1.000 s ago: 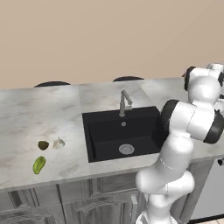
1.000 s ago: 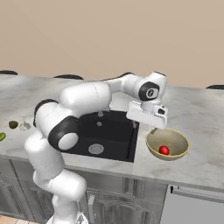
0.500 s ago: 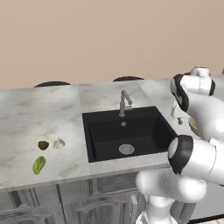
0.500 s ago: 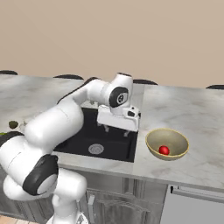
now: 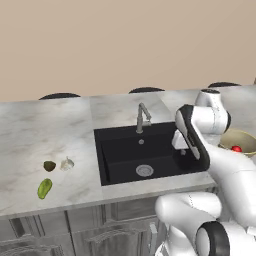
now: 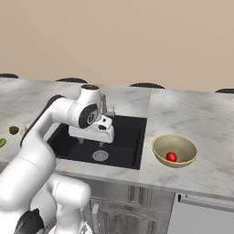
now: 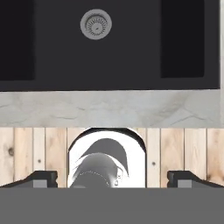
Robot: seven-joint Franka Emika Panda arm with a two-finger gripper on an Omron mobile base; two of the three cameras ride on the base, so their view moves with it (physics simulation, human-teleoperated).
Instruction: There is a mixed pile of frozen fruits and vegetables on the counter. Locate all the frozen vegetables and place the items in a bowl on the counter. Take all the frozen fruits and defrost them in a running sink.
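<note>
My gripper point(image 6: 91, 142) hangs open and empty over the black sink point(image 6: 123, 137), above its round drain point(image 7: 96, 24). Its dark fingertips point(image 7: 41, 178) stand wide apart in the hand view, with nothing between them. In the left base view the gripper point(image 5: 182, 150) is over the sink's right half. The red tomato point(image 6: 171, 156) lies inside the tan bowl point(image 6: 157, 147) on the counter point(image 6: 201, 119), right of the sink. Far to the left lie the white bulb point(image 5: 67, 163), the dark olive lump point(image 5: 49, 166) and the yellow-green oblong fruit point(image 5: 44, 188).
The grey angular faucet point(image 5: 142, 117) rises behind the basin, close to my hand. No water shows at its spout. Grey cabinet fronts point(image 5: 75, 230) run below the counter edge. Wooden floor point(image 7: 183, 148) shows beneath in the hand view.
The arm has swung left, from above the bowl to above the sink. The jaws stayed open. The tomato stays in the bowl.
</note>
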